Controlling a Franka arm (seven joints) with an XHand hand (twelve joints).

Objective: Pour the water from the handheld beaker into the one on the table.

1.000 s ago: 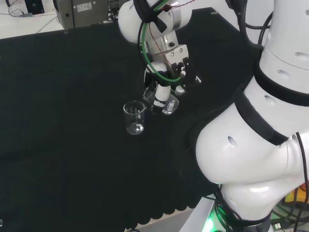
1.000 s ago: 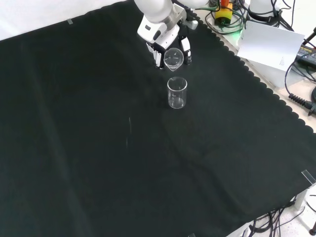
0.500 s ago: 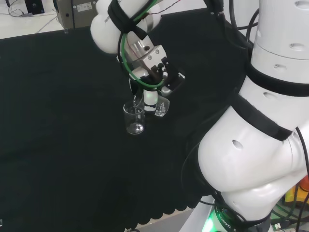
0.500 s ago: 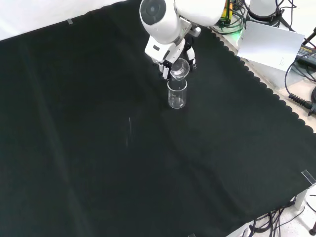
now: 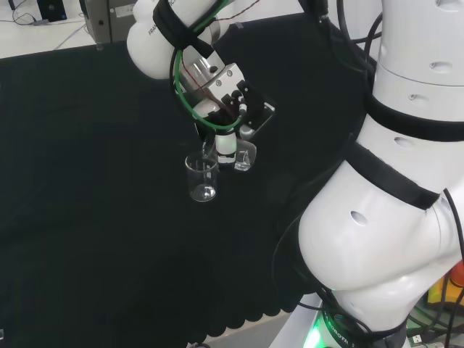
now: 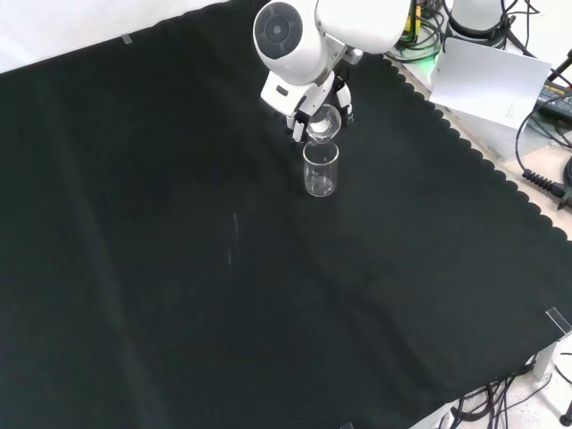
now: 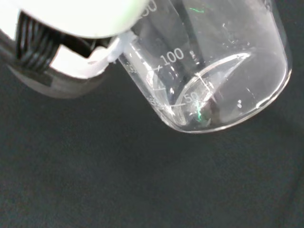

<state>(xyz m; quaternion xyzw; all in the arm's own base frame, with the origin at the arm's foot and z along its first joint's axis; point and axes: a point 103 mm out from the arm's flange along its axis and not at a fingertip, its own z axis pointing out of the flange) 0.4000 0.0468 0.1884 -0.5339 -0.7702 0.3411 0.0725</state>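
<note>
- My hand has its fingers curled round the handheld beaker; they are clamped on the glass, not spread.
- Front view: hand comes in from 12 o'clock, and the held beaker is tipped with its mouth down toward the table beaker.
- Held beaker sits just above the table beaker's rim at its 12 o'clock in the front view. Cannot tell if the glass touches.
- Head view: held beaker is at about 2 o'clock of the table beaker, just beside it.
- Wrist view: held beaker is tilted, with a little water pooled at the low side of its base. A white part of my hand lies against its wall.
- Table beaker stands upright on the black cloth. Cannot tell how much it holds.
- No visible stream between the two.
- Cloth has a scalloped edge at 3 o'clock in the front view. Past it are a white box and cables.
- Head view: my arm's white links are at 3 to 5 o'clock, and a grey equipment case is at 11 o'clock beyond the cloth.
</note>
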